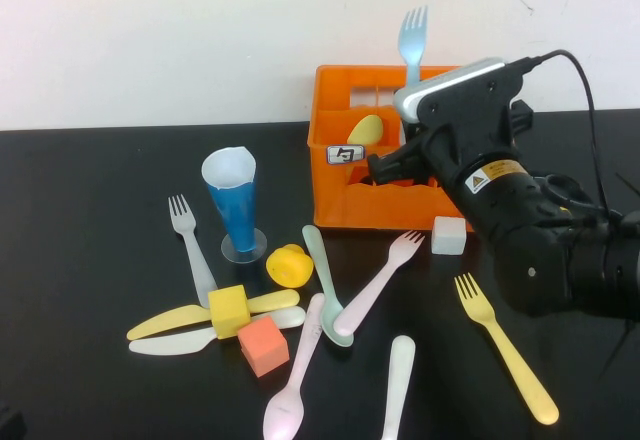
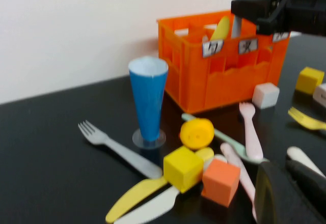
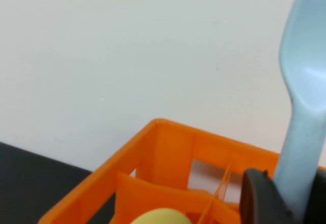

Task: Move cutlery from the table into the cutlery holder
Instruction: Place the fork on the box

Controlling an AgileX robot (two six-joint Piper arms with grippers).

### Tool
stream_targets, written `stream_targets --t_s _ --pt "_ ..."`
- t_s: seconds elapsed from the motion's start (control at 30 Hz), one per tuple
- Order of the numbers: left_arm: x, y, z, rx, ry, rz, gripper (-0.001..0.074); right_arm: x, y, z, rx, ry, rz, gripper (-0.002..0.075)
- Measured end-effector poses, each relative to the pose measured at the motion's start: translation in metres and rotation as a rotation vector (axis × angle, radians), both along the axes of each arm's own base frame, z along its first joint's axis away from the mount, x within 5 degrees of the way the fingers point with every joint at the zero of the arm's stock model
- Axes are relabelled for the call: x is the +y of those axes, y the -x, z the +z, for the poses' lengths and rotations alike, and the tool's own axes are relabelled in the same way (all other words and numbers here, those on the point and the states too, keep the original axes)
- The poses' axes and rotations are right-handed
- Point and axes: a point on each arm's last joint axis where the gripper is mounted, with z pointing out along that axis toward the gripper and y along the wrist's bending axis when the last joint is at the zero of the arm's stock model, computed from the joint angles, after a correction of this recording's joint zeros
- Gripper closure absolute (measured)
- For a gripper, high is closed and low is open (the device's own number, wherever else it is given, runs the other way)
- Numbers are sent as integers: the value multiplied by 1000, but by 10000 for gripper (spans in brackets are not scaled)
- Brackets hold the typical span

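Note:
My right gripper [image 1: 392, 165] is shut on a pale blue fork [image 1: 413, 38] and holds it upright, tines up, over the orange cutlery holder [image 1: 335, 195]; the right wrist view shows the fork [image 3: 301, 102] over the crate's front middle compartment. A yellow spoon [image 1: 365, 129] stands in the holder. On the black table [image 1: 90, 210] lie a white fork [image 1: 192, 250], yellow knife [image 1: 165, 321], white knife [image 1: 180, 341], mint spoon [image 1: 328, 285], pink fork [image 1: 380, 280], pink spoon [image 1: 295, 380], another white piece [image 1: 398, 385] and yellow fork [image 1: 505, 360]. My left gripper [image 2: 290, 191] is shut and empty, well above the table's front left.
A blue cone cup [image 1: 232, 205] stands left of the holder. A yellow cube [image 1: 228, 310] sits on the knives and an orange cube just in front of them. A yellow round piece [image 1: 289, 265] lies by the mint spoon; a white cube [image 1: 449, 235] sits before the holder.

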Motion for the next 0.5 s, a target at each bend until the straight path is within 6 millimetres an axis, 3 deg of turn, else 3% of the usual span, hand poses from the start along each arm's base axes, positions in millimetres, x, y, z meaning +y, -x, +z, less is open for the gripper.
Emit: stream_targets --t_s 0.33,0.4,0.5 --pt "0 0 -1 9 0 1 736 0 0 2 5 -17 0 440" --pt "0 0 0 7 1 1 736 -1 2 8 -4 -30 2 434" --pt "0 0 0 6 1 1 736 -5 10 34 -23 -61 18 431"
